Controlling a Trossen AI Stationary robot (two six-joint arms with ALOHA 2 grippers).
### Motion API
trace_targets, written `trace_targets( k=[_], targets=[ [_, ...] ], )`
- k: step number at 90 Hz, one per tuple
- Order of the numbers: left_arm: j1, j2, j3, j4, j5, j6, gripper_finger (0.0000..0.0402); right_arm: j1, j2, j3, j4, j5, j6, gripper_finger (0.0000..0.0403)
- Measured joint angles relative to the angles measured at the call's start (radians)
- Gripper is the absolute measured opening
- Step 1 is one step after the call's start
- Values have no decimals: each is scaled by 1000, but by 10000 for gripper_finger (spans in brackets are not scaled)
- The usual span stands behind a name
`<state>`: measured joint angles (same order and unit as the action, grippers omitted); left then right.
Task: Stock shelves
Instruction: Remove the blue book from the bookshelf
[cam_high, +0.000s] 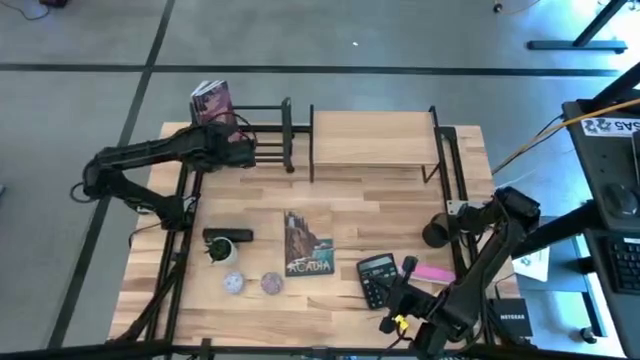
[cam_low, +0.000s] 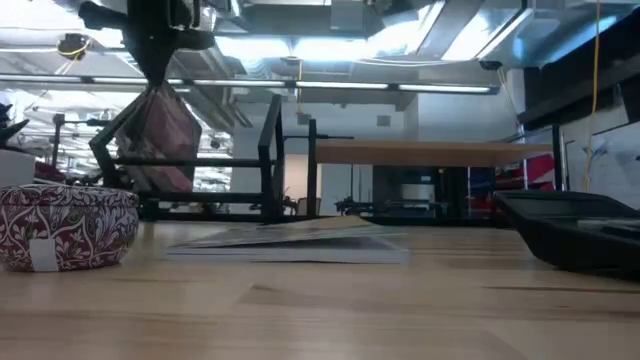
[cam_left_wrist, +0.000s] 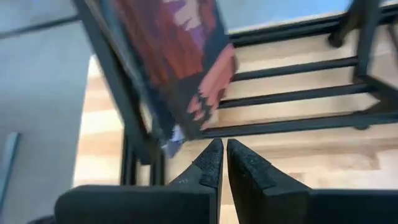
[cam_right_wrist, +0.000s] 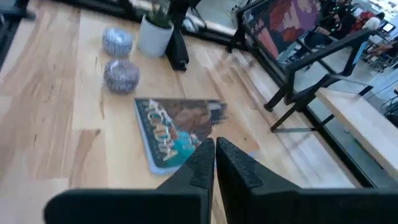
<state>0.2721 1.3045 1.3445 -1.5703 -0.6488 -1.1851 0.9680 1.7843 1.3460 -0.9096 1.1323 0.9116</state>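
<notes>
The black metal-bar rack stands at the table's far left, and a dark red book leans tilted in its left end. My left gripper hovers shut just right of that book, over the rack's bars, with nothing between its fingers. The light-wood shelf stands at the far middle. A second book lies flat on the table's middle. My right gripper is shut above the table near the front right, pointing toward the flat book.
A black calculator and a pink item lie near the front right. Two round patterned tins and a small potted plant sit at the front left.
</notes>
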Motion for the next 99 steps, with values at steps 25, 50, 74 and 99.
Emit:
trace_targets(
  k=[25, 50, 74, 99],
  targets=[
    [102, 0, -107, -1, 159, 38, 104, 0, 74, 0, 52, -1, 0, 1],
    [166, 0, -176, -1, 94, 15, 144, 0, 113, 0, 70, -17, -3, 1],
    [225, 0, -176, 19, 36, 31, 139, 0, 113, 0, 74, 0, -3, 1],
    [268, 0, -180, 80, 29, 55, 129, 0, 113, 0, 80, -6, -1, 1]
  ],
)
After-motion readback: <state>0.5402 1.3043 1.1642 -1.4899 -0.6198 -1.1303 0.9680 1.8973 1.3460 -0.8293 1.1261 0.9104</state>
